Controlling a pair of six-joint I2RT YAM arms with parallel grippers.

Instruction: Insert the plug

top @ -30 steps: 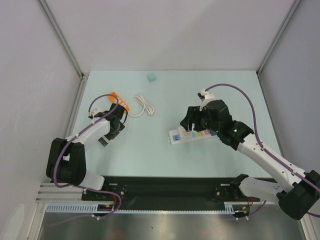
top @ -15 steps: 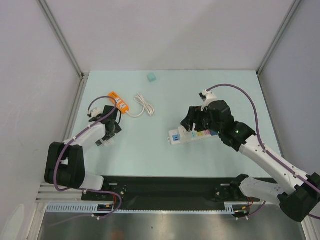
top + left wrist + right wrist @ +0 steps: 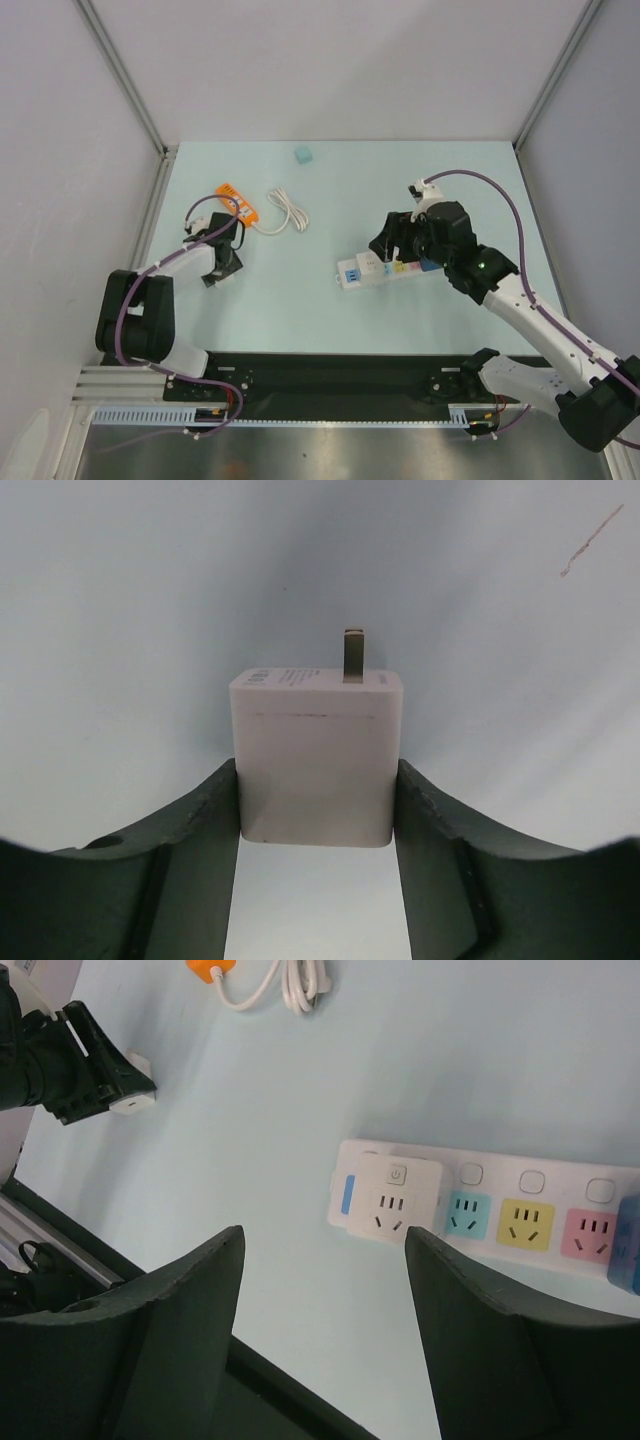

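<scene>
My left gripper is shut on a white plug, a square adapter with one metal prong showing at its top, held just above the table. In the top view the left gripper is at the left side. The right wrist view shows the plug in those fingers. A white power strip with blue, yellow and pink sockets lies mid-right; it also shows in the right wrist view. My right gripper is open and empty above the strip's left end.
An orange device with a coiled white cable lies behind the left gripper. A small teal cube sits near the back wall. A white cube socket sits on the strip's left end. Walls close in both sides.
My left gripper has come down and closed on the plug. My right gripper has shifted slightly right over the strip.
</scene>
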